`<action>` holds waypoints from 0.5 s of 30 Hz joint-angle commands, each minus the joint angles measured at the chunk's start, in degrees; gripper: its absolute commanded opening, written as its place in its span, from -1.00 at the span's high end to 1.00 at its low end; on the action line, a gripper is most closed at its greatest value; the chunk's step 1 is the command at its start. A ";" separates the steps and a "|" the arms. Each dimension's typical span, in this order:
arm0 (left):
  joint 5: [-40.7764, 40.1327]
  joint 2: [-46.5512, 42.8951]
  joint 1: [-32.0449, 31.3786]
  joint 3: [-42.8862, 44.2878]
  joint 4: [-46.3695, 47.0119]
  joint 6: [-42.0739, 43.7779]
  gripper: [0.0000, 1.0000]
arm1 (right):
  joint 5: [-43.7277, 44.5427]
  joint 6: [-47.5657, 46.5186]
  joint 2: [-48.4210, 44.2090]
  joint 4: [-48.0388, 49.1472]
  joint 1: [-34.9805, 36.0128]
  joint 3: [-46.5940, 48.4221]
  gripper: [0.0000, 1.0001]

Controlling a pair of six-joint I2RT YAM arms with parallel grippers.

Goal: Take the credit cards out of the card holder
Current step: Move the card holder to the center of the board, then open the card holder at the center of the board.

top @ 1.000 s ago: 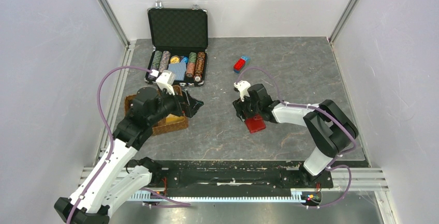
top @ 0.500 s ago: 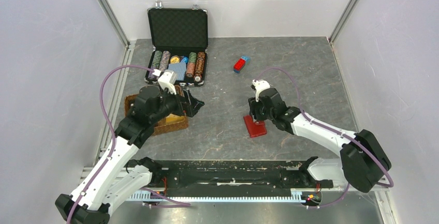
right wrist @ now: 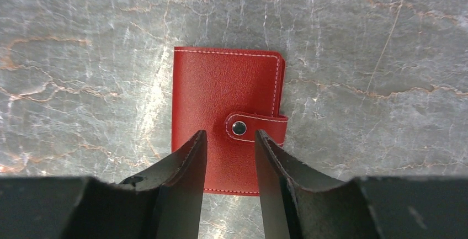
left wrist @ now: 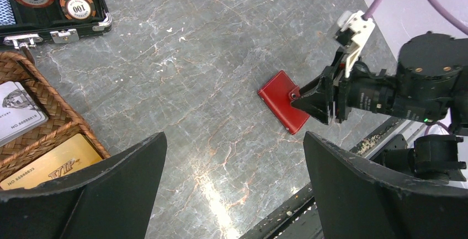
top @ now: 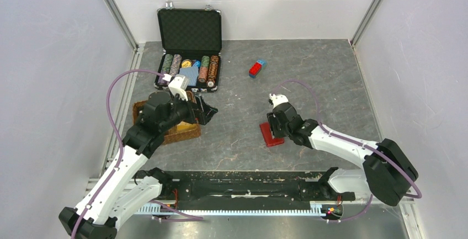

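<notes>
The card holder [top: 270,135] is a dark red wallet lying flat on the grey table, folded shut with its snap strap fastened. It also shows in the right wrist view [right wrist: 221,95] and the left wrist view [left wrist: 280,105]. No credit cards show at it. My right gripper [top: 275,125] hangs just over the wallet, and its fingers [right wrist: 229,135] stand a narrow gap apart beside the snap, holding nothing. My left gripper [top: 206,110] is wide open and empty [left wrist: 233,135], above the table to the left of the wallet.
A wicker basket [top: 179,132] under the left arm holds a white card [left wrist: 16,112] and a gold VIP card [left wrist: 55,164]. An open black case of poker chips [top: 189,68] stands at the back. A small red-and-blue block [top: 256,68] lies at the back right.
My right arm has swung its elbow out to the right and the gripper has shifted to the right and toward the front. The wallet has turned slightly. The left arm has not moved.
</notes>
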 commanded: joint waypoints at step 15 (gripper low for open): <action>1.03 0.30 0.20 0.82 0.90 -0.76 -1.00 | 8.07 1.62 8.10 1.86 3.15 -0.29 0.46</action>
